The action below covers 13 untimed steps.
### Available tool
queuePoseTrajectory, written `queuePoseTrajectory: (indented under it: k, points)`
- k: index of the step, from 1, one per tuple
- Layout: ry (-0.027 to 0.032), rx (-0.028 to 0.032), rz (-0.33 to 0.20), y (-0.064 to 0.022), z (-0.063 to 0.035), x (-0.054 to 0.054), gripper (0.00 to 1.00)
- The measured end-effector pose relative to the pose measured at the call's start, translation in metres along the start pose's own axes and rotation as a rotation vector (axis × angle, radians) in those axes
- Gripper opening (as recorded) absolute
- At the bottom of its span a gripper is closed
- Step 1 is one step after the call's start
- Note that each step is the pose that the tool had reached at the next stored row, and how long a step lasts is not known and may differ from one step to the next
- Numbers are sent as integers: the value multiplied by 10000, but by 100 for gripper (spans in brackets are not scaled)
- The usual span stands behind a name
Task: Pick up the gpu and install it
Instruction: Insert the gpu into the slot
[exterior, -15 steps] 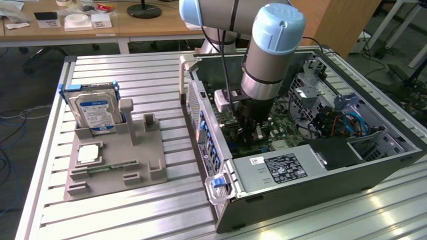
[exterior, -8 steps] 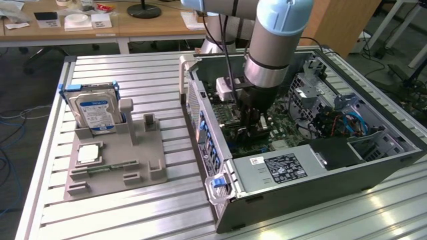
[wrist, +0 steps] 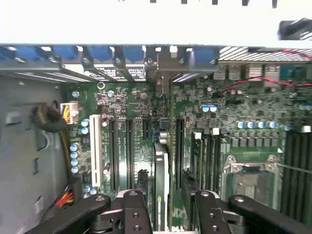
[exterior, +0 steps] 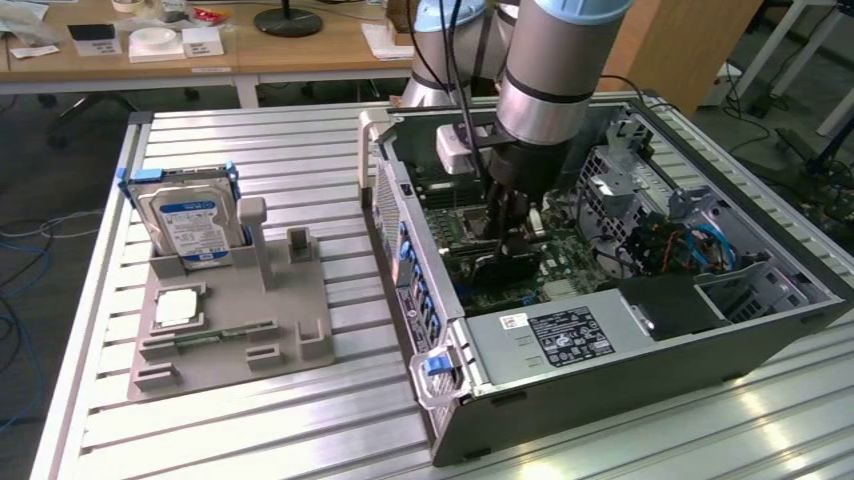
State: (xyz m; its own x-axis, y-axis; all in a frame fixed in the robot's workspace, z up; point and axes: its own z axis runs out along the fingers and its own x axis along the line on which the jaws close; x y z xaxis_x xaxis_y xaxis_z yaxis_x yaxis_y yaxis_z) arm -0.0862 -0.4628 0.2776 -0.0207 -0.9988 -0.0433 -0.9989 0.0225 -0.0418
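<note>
The hand (wrist: 165, 207) is part open around the edge-on gpu, low centre of frame, over the motherboard (wrist: 243, 112). Seating step, I judge; it needs straight alignment with a slot (wrist: 179, 151).

Gpu (wrist: 161, 180) thin, dark, edge-on, upright over motherboard slots inside case.
</note>
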Motion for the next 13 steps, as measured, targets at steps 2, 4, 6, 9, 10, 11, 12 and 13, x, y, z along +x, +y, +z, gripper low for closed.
queuePoseTrajectory:
  k: [2,4,6,9,10,11,12,13]
  points:
    - [-1,1,0,0,1,0,40]
    - [0,0,0,0,0,0,34]
    - [1,-1,0,0,0,0,22]
    - [2,0,0,0,0,0,10]
    - [2,-1,0,0,0,0,10]
    - [2,-1,0,0,0,0,11]
    - [3,-1,0,0,0,0,11]
    - [2,0,0,0,0,0,11]
